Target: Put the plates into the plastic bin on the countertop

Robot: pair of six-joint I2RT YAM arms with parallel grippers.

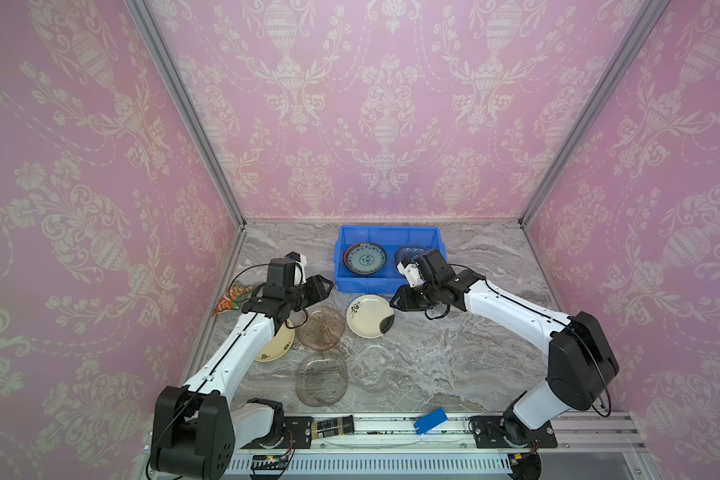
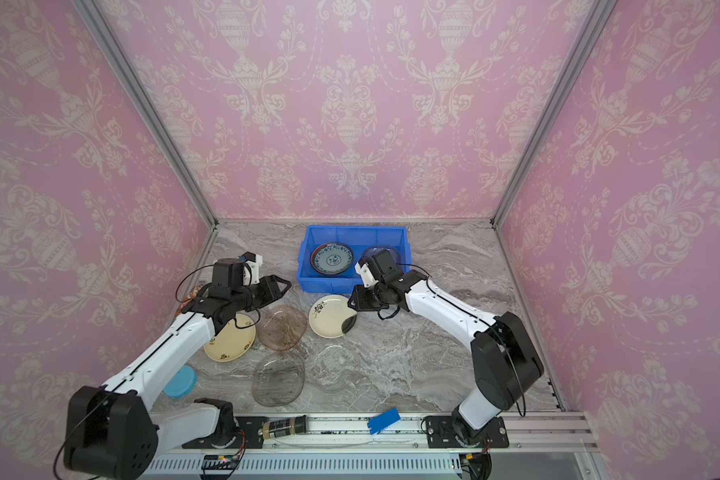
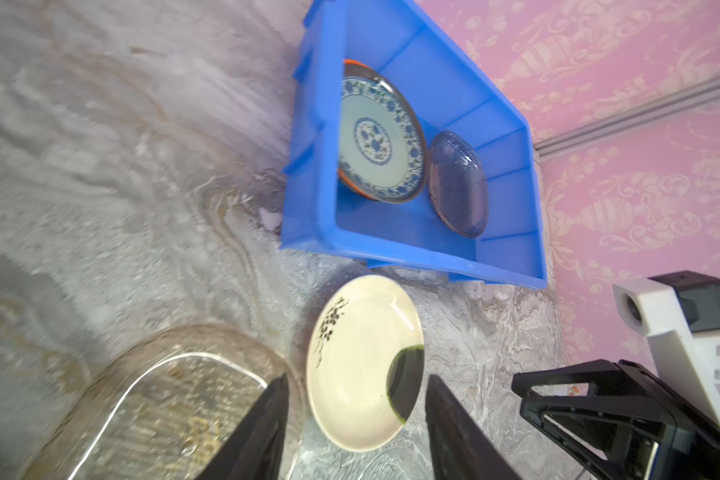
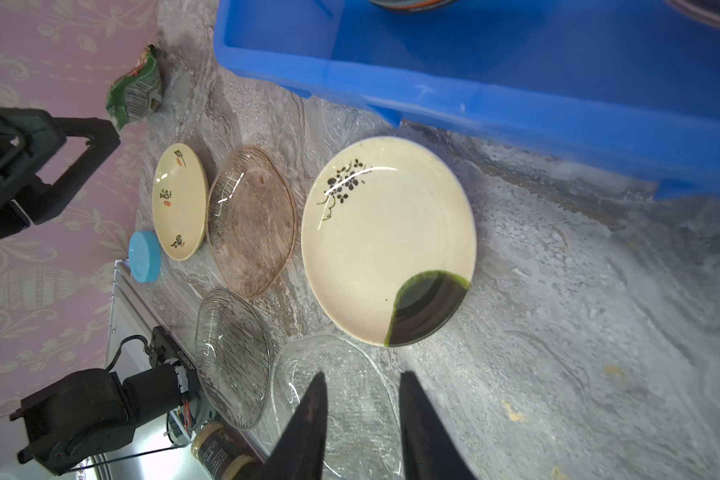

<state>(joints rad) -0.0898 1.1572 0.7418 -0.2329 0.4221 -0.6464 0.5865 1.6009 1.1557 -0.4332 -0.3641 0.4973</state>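
While the left gripper (image 3: 356, 395) and right gripper (image 4: 362, 378) each hang with jaws partly apart and empty, a cream plate (image 1: 370, 316) lies near both on the countertop (image 1: 454, 353), just beside the blue bin (image 1: 375, 286), which holds a blue-patterned plate (image 1: 365, 259).

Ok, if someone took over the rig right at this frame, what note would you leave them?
Grippers: the left gripper is open and empty, over the countertop left of the plastic bin. The right gripper is open and empty, beside the cream plate with the dark patch.
Done: the blue-patterned plate and a glass plate lie in the bin.
Left: five plates on the countertop, none gripped: the cream plate with the dark patch, the amber glass plate, the cream floral plate, the smoky glass plate and the clear glass plate.
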